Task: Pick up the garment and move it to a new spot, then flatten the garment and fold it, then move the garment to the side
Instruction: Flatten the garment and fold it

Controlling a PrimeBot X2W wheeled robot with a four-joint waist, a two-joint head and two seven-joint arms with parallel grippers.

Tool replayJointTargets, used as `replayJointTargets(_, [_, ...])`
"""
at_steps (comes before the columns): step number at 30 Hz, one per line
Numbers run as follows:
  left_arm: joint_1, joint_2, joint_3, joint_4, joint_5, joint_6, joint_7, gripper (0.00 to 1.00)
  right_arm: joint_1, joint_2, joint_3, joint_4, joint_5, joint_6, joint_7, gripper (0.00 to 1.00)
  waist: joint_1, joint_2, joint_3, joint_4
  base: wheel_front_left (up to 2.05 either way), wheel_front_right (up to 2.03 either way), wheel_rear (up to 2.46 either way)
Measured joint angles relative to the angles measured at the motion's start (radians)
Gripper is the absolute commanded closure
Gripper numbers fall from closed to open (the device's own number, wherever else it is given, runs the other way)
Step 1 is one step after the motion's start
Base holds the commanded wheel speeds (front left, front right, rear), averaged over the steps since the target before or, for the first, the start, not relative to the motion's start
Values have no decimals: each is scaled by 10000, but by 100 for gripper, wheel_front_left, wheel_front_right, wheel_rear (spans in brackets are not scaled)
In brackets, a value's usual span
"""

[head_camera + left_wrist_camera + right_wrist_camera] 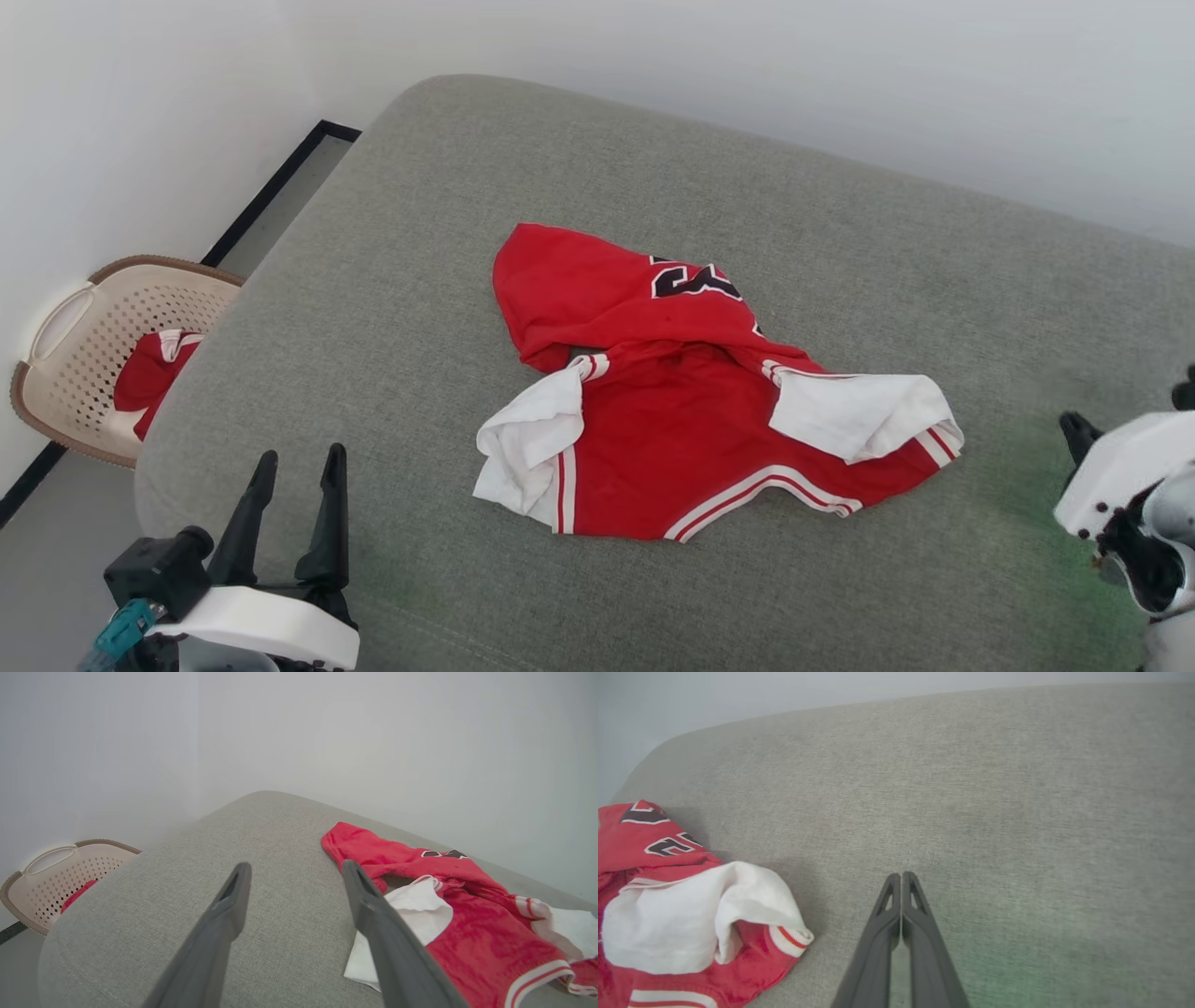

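Observation:
The garment (691, 420), a red jersey with white sleeves and striped trim, lies crumpled in the middle of the grey cushion (392, 280), its top part folded over so black lettering shows. My left gripper (297, 462) stands open at the lower left, well short of the garment (472, 914), with nothing between its fingers. At the far right edge is my right gripper (1074, 427), and the right wrist view shows it (901, 875) shut on nothing, its tips above bare fabric to the right of the white sleeve (691, 914).
A beige perforated laundry basket (65, 355) with another red garment (149, 373) in it sits on the floor left of the cushion. White walls rise behind and to the left. The cushion's rounded edge drops off at the near left.

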Motion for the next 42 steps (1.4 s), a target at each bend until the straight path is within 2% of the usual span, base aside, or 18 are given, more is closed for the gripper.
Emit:
replayJointTargets(4, [10,40,-36,-2,-15,0,0,0,95,349,-357,-27,-543,0,180,100,0,0,-25,-41,0,0,0])
replayJointTargets(9, [33,125,-94,-8,-56,0,0,0,365,598,-119,-351,-1012,0,336,100,-1,0,-63,-82,0,0,0])
replayJointTargets(10, [34,128,-109,-19,-56,0,0,0,377,650,-25,-449,-1018,0,355,76,0,0,-67,-87,0,0,0])
replayJointTargets(11, [34,134,-117,-38,-58,0,0,0,407,652,136,-629,-1055,0,364,56,0,-1,-65,-89,0,0,0])
replayJointTargets(12, [35,144,-138,-52,-58,0,0,0,433,648,337,-821,-1070,0,382,0,0,-1,-67,-88,0,0,0])
replayJointTargets(20, [45,165,-268,-113,-104,0,0,0,643,244,2023,-2535,-869,0,648,0,0,0,-28,10,0,0,0])
replayJointTargets(27, [14,115,-493,-121,-198,0,0,0,478,-205,3785,-3287,-474,0,1835,0,0,-1,176,250,0,0,0])
replayJointTargets(35, [-246,-81,-803,8,-313,0,0,0,-442,-878,5313,-2650,-506,2,2782,0,0,-1,501,743,0,0,0])
replayJointTargets(42, [-430,-188,-920,104,-378,0,0,0,-1290,-1239,6192,-1354,-761,2,2819,0,0,-1,823,1130,0,0,0])
